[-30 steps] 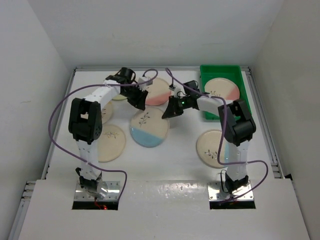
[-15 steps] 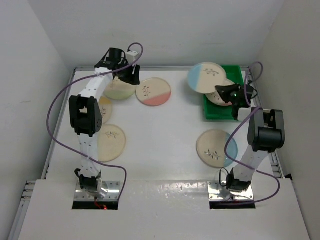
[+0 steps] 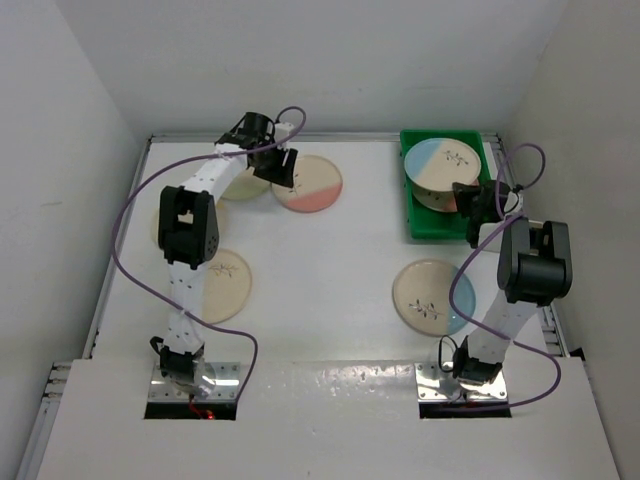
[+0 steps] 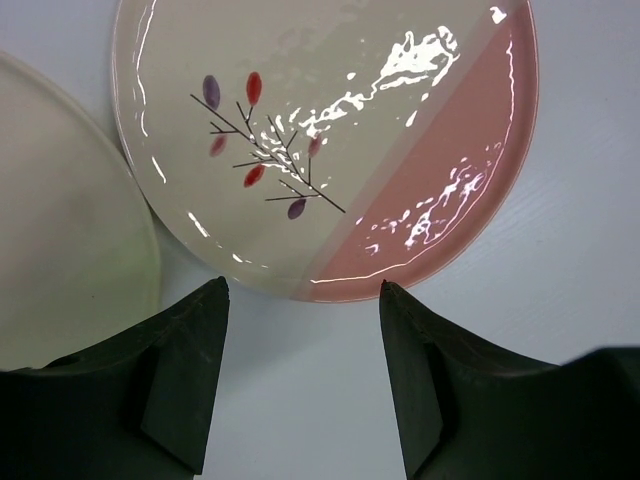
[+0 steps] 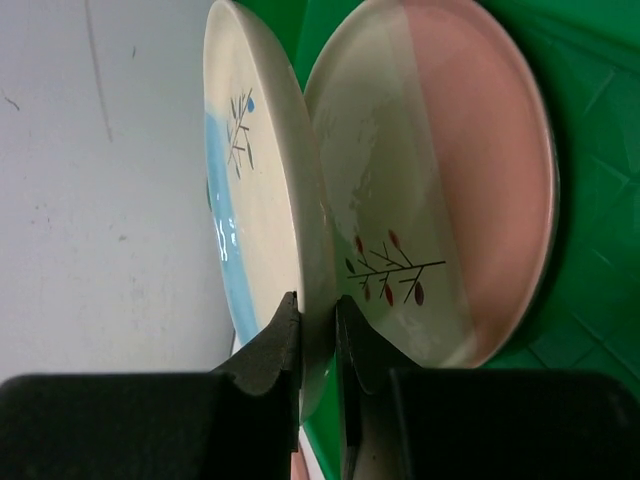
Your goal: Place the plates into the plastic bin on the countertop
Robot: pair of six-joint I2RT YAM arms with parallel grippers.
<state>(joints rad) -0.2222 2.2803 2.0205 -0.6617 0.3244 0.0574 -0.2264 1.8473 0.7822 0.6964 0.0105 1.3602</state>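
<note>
At the bottom centre, the 2 dark jaws pinch the rim of a blue-segment plate (image 5: pixel 250 200). It is seen nearly edge-on and runs up to the top of the frame, its sprig face turned left. Right of it, a pink-segment plate (image 5: pixel 450 170) lies in the green bin (image 5: pixel 590 200); whether the 2 plates touch cannot be told. White wall (image 5: pixel 100 200) fills the left.
</note>
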